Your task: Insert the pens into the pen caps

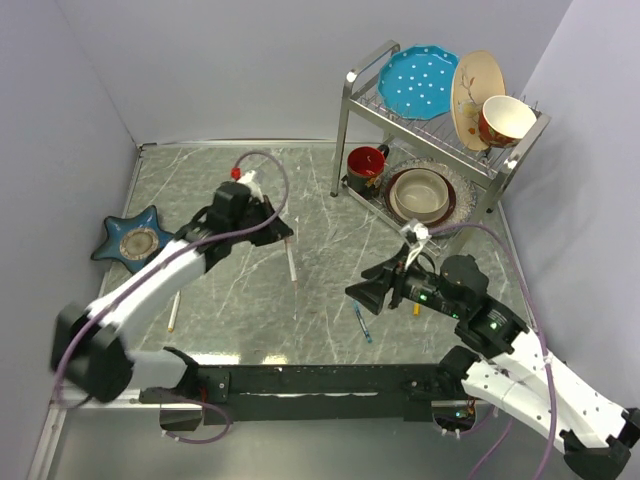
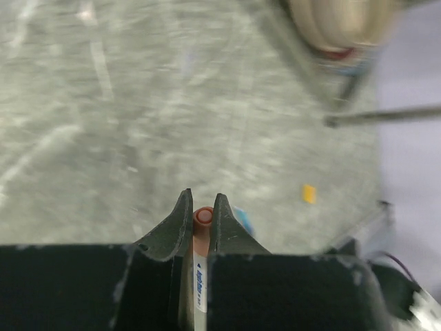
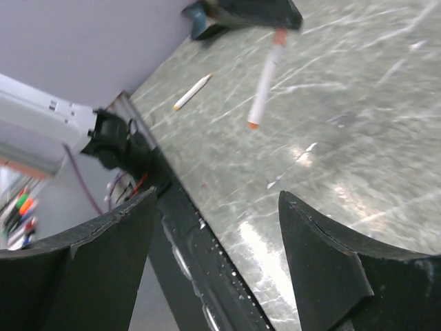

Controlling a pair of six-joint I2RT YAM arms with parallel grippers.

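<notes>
My left gripper [image 1: 278, 230] [image 2: 202, 200] is shut on a white pen [image 1: 293, 268] [image 3: 265, 79] that hangs tilted above the middle of the table. Its red-orange end [image 2: 202, 217] shows between the fingertips. My right gripper [image 1: 362, 292] [image 3: 218, 196] stands open and empty to the right of that pen, apart from it. A blue-teal pen [image 1: 361, 322] lies just below the right gripper, and a yellow-orange cap [image 1: 416, 310] [image 2: 309, 193] lies beside the right wrist. A second white pen [image 1: 173, 312] [image 3: 193, 92] lies at the left, by my left arm.
A dish rack [image 1: 350, 120] at the back right holds a blue plate, a cream plate and a red bowl, with a red mug [image 1: 366, 165] and a bowl on a plate beneath. A blue star-shaped dish [image 1: 135, 242] sits at the left. The black base rail [image 1: 320, 380] runs along the near edge.
</notes>
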